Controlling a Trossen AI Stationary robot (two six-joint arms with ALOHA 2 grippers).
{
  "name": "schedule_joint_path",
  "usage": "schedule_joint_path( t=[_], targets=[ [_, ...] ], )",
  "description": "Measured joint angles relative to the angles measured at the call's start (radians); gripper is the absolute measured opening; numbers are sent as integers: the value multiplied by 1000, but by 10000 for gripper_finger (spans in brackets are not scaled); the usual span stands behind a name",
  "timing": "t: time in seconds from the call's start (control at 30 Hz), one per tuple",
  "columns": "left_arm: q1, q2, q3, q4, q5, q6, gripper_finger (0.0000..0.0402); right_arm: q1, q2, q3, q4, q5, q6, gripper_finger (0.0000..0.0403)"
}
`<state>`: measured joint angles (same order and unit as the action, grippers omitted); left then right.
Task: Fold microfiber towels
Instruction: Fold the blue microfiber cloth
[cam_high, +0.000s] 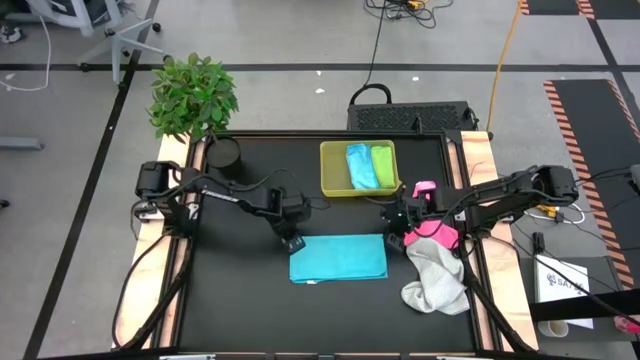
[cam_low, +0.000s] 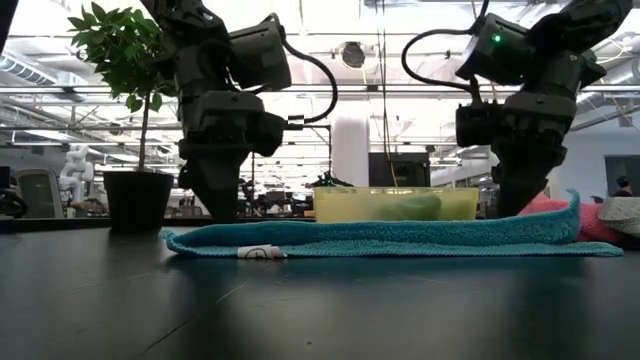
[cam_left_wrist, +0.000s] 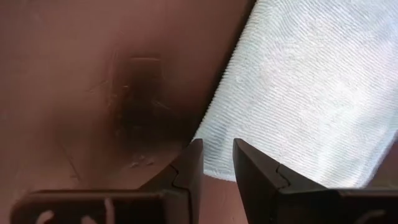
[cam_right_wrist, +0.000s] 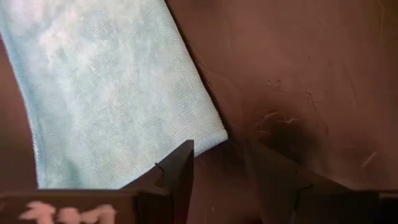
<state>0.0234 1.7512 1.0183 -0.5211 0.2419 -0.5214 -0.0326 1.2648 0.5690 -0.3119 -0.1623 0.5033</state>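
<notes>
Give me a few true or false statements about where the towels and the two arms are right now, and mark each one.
1. The teal towel lies flat on the table. True.
2. The yellow-green tray is empty. False: it holds a light blue towel and a lime green towel.
3. The left tool is at the teal towel's near-left corner, jaws open and empty. True.
4. The white towel is neatly folded. False: it lies crumpled beside the pink towel.
5. The right tool holds the pink towel. False: its jaws are open and empty at the teal towel's corner.
</notes>
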Motion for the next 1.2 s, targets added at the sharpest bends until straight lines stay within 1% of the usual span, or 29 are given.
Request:
schedule_joint_path(
  t=[0.07,0.3,0.4,0.53,0.6,0.9,1.07,1.2],
  targets=[
    [3,0,0,-2,18,9,89,0,0,0,5,0,-1,137],
    [3,0,0,-1,22,27,89,0,0,0,5,0,3,137],
    [3,0,0,-7,-18,26,89,0,0,0,5,0,4,137],
    [3,0,0,-40,-104,26,88,0,0,0,5,0,4,137],
    [4,0,0,-61,-108,31,88,0,0,0,5,0,4,137],
    [-2,11,0,-58,-96,24,88,0,0,-1,10,22,-26,137],
    [-1,38,5,-54,-47,29,88,0,0,-1,12,29,-26,137],
    [0,56,5,-53,-31,24,89,1,0,-1,16,28,-22,137]
  ],
)
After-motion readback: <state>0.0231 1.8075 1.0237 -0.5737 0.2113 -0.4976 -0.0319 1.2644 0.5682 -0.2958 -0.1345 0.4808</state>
